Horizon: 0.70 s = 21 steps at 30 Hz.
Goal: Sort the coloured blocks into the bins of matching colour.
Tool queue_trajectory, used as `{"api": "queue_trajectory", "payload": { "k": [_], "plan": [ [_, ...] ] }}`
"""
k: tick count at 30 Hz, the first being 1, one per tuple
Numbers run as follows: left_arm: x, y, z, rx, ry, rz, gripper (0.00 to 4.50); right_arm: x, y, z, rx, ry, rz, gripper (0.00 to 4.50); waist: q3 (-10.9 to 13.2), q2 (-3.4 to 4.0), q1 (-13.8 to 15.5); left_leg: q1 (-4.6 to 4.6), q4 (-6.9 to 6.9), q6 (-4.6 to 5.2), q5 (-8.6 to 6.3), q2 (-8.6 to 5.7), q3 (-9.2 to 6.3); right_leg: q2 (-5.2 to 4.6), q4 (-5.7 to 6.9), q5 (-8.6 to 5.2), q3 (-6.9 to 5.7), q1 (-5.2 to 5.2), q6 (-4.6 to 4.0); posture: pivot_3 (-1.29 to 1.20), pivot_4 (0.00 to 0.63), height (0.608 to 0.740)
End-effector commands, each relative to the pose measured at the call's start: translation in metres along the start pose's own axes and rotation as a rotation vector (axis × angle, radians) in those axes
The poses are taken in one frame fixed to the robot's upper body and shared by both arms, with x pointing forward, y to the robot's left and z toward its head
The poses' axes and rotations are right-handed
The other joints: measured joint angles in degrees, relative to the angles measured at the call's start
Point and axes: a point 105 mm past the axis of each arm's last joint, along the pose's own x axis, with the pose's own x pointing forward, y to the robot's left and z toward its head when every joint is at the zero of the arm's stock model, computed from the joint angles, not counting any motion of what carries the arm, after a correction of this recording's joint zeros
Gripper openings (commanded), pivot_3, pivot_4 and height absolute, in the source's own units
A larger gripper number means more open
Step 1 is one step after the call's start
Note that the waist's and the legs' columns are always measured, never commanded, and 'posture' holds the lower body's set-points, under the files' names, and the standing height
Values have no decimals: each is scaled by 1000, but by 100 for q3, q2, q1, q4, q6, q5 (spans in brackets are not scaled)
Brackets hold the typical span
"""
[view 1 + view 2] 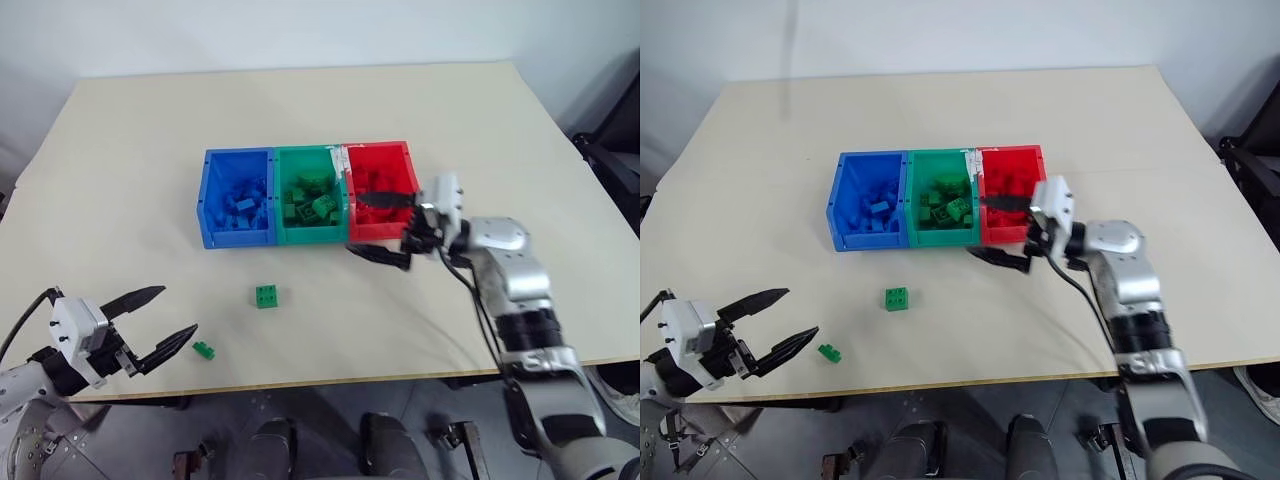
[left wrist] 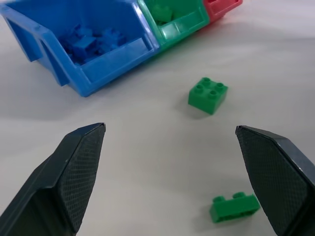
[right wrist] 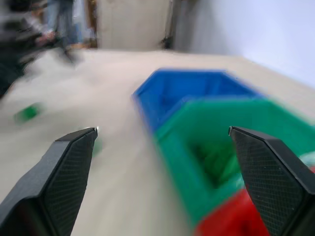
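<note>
Surface, head view: a pale beige table (image 1: 120, 150) against a light wall; the three joined bins (image 1: 306, 195) sit mid-table, blue bin (image 1: 238, 196) on the left, green bin (image 1: 309, 193) in the middle, red bin (image 1: 379, 188) on the right, each holding bricks of its own colour.
Loose blocks, head view: a square green brick (image 1: 266, 296) lies in front of the bins, well apart from them; a small oblong green brick (image 1: 204, 350) lies nearer the table's front edge.
Left gripper (image 1: 154, 322), head view: fingers spread apart and empty, at the front left corner, the oblong brick just beside its nearer fingertip.
Right gripper (image 1: 384, 227), head view: fingers apart, nothing between them, one over the red bin's front part, the other outside its front wall.
Left wrist view: both fingers (image 2: 74, 172) stand wide; the square brick (image 2: 207, 95) lies ahead between them, and the oblong brick (image 2: 235, 207) sits close to one pad.
Right wrist view: open fingers (image 3: 64, 172) frame the green bin (image 3: 231, 142) and blue bin (image 3: 192, 93); the picture is smeared, so detail is uncertain.
Risk, left side: the oblong brick is low and off-centre, so closing as it stands would likely nudge it aside or toward the table edge rather than trap it.
Risk, right side: with a finger either side of the red bin's wall, a careless sideways pull could snag the wall and drag all three bins.
</note>
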Motion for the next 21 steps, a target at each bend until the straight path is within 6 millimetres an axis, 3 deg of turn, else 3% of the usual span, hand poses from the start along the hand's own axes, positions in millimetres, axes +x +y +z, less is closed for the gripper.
{"api": "queue_trajectory", "payload": {
  "k": [1, 6, 12, 15, 21],
  "plan": [
    [6, 4, 6, 25, -23, -20, 4500, -29, 22, 1, -69, 27, 42, 4477, 0, 0, 1, 0, 0, 0, 0, -2, 5, -1, -2, 0, 3, 0, 0, 0, 150, 740],
    [18, 2, 9, 25, -43, -91, 4500, -63, 39, -14, -19, 88, -55, 4477, 0, 0, -18, 6, 4, 0, 0, -2, 26, 0, -3, 1, 10, 1, 2, 0, 150, 740],
    [23, 16, 6, 36, -22, -83, 4500, -70, 44, -16, 43, 85, -100, 4477, 0, 0, -18, 16, 10, 0, 0, 15, 45, 3, 2, 1, 20, 0, 2, 0, 150, 740],
    [14, 24, 2, 23, 8, -38, 4500, -64, 44, -14, 31, 64, -92, 4477, 0, 0, -10, 15, 10, 1, -1, 15, 45, 3, 1, 2, 23, 0, 3, 0, 150, 740],
    [-31, 28, -17, -10, 142, -23, 4500, -44, 49, -6, 11, 22, 17, 4477, 0, 0, -26, 16, 3, -1, -4, 26, 56, 8, -3, 1, 29, -8, 3, 0, 150, 740]
  ]
}}
